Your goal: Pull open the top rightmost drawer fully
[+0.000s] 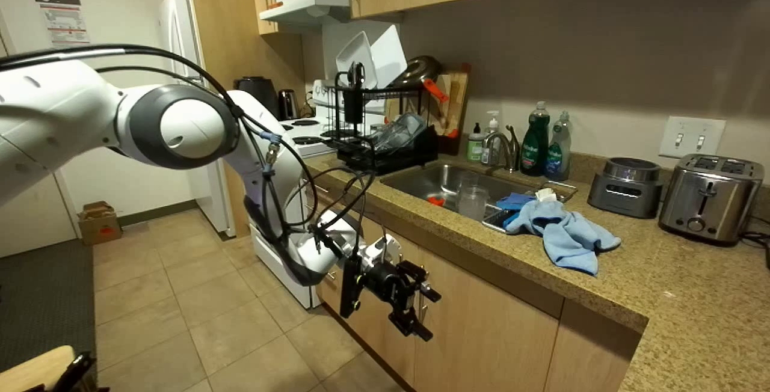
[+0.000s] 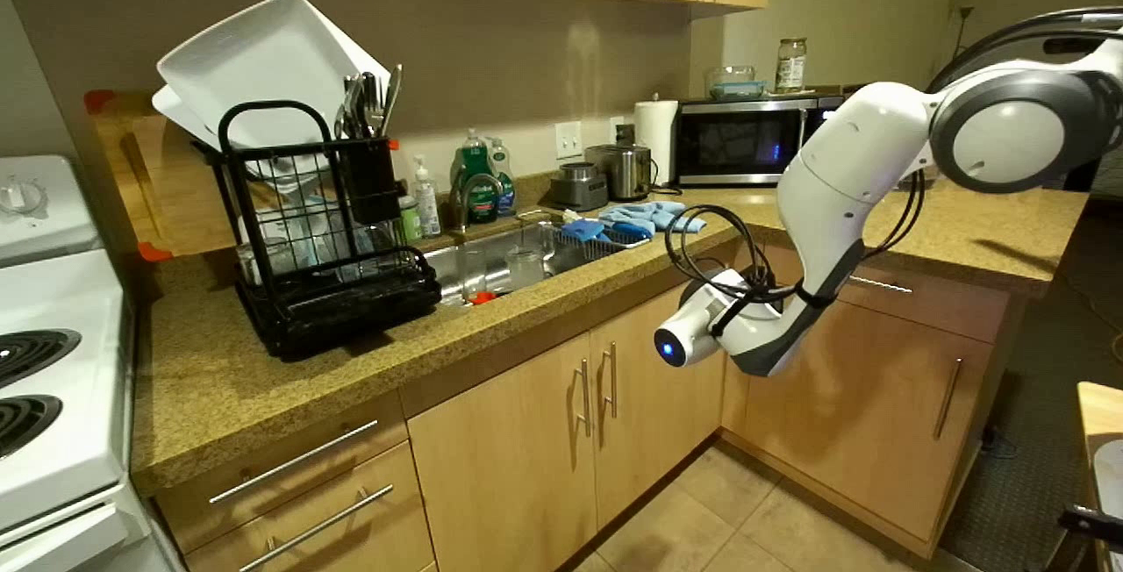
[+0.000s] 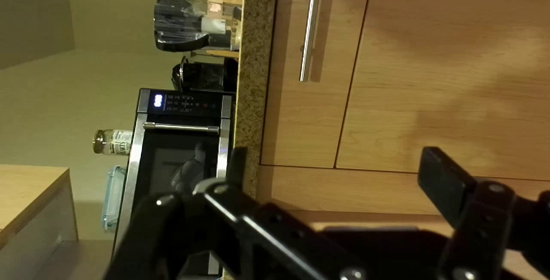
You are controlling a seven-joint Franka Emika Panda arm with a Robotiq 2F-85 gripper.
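Observation:
The top rightmost drawer [image 2: 943,304] is light tan wood with a horizontal bar handle [image 2: 882,284], under the counter's right part. It looks shut. In the wrist view, turned sideways, the drawer front [image 3: 305,114] runs beside the stone counter edge, with its bar handle [image 3: 310,26] at the top. My gripper [image 1: 427,312] is open and empty, in front of the under-sink cabinet. In the wrist view its spread fingers [image 3: 337,170] lie below the drawer's near end, apart from the handle. The arm hides the gripper in an exterior view, and the counter hides the drawer in an exterior view.
A taller cabinet door [image 2: 869,396] with a vertical handle is below the drawer. The stone counter [image 1: 692,320] overhangs it. A sink [image 1: 445,181], blue cloth [image 1: 571,232], toaster [image 1: 713,196] and microwave [image 2: 741,140] are on the counter. A wooden-topped piece [image 2: 1101,414] stands at the right edge.

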